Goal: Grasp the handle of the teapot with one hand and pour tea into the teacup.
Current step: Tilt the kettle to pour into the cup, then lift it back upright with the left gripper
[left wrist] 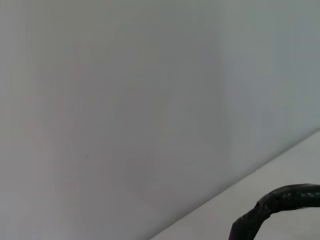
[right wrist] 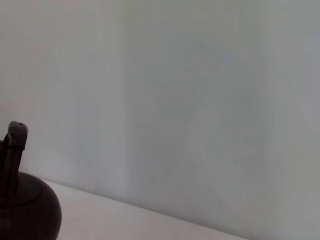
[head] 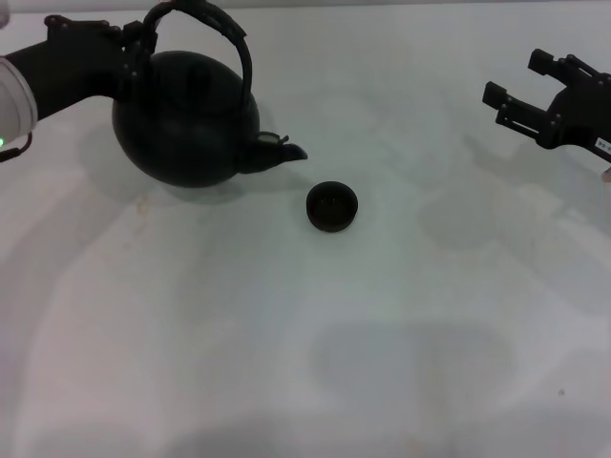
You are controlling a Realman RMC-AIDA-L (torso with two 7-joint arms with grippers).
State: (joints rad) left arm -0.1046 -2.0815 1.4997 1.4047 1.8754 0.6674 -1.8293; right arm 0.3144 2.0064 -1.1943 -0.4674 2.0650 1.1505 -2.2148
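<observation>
The teapot (head: 186, 119), a large round squat black vessel with a short stubby spout, is seen at ten o'clock on the pale white surface (head: 315, 334), tilted so that its spout dips toward the teacup (head: 332, 206), a tiny round dark handleless cup lying just beyond the spout at four o'clock from the pot. The handle (head: 212, 29), an arched black wrapped hoop, is gripped by the closed jaws of the left gripper (head: 138, 43). The right gripper (head: 520, 95) is held at two o'clock, well apart, jaws spread open.
</observation>
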